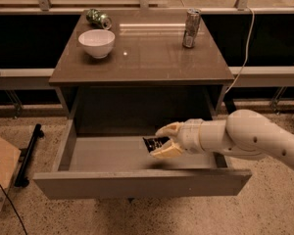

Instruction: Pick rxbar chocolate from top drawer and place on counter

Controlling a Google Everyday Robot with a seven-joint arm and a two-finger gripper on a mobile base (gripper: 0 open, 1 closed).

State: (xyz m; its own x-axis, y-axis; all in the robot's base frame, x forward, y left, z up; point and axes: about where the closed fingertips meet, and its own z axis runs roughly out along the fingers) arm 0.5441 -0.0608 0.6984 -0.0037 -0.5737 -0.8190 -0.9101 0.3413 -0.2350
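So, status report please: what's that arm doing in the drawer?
Gripper in top drawer, shut on rxbar chocolate. Bar not yet on counter. Bowl and upright can on counter's far half.

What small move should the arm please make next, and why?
Probably lift straight up: the gripper, inside the top drawer, has its jaws closed on the rxbar chocolate, which must clear the drawer front before reaching the counter.

Dim, warm light from above streaks glare across the glossy counter and shadows the cabinet recess; the pale pincer, clamped on the rxbar chocolate over the open top drawer, catches light on its upper finger.
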